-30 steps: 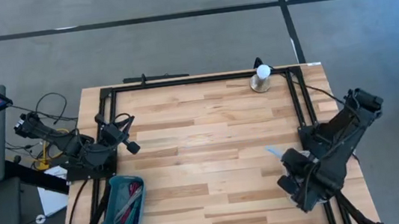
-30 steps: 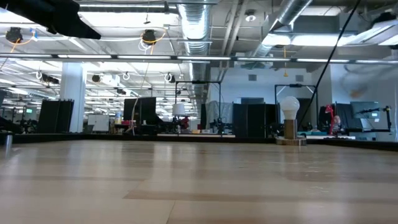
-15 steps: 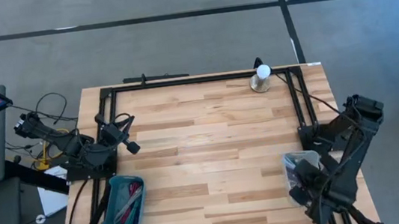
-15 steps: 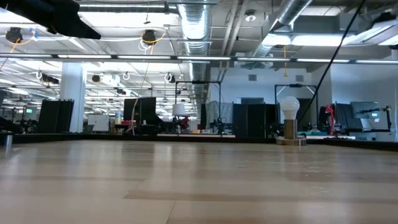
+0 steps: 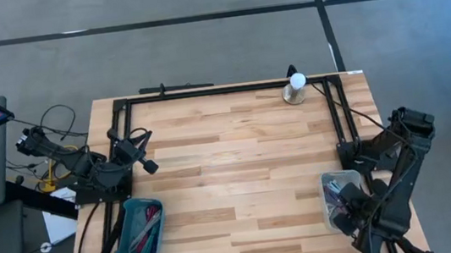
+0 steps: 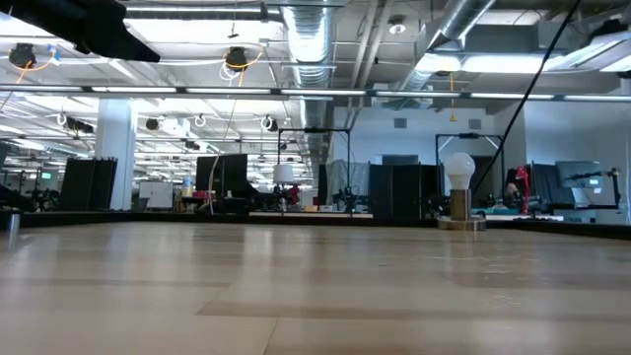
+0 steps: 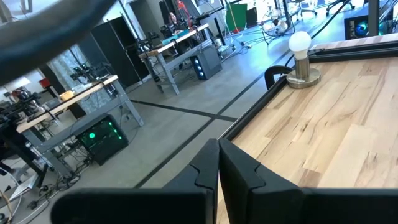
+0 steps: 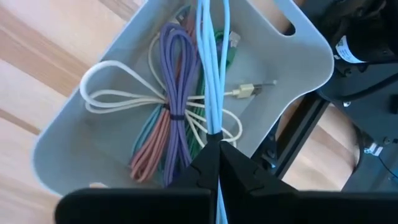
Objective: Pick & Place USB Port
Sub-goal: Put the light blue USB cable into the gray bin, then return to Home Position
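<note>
My right gripper [image 8: 214, 144] is shut on a light blue USB cable [image 8: 210, 68]. It stands above a grey bin [image 8: 273, 37] at the table's near right [image 5: 324, 185]. The bin holds several bundled cables: purple [image 8: 174, 74], pink, green and white, the white one with a bare plug [image 8: 250, 91]. The blue cable's strands run from my fingertips out over the bin; its plug is out of view. My left gripper [image 7: 217, 149] is shut on nothing and is parked level at the table's left edge [image 5: 148, 164]. My right gripper pinches two strands of the light blue cable [image 8: 214, 127] between its two fingers. The fingers come from above, pointing steeply down. The strands hang on past the fingertips over the bundled cables. I cannot tell whether their lower part rests in the bin.
A blue bin [image 5: 139, 230] with cables sits at the near left. A small lamp with a white bulb [image 5: 295, 89] stands at the far right edge, also seen in the low view [image 6: 458, 177]. Black frame rails [image 5: 340, 122] border the wooden tabletop.
My right gripper has moved toward the table's near right corner and sunk a little, rolling its wrist, still shut on the blue cable. The grey bin, covered by the arm before, now shows beside it.
</note>
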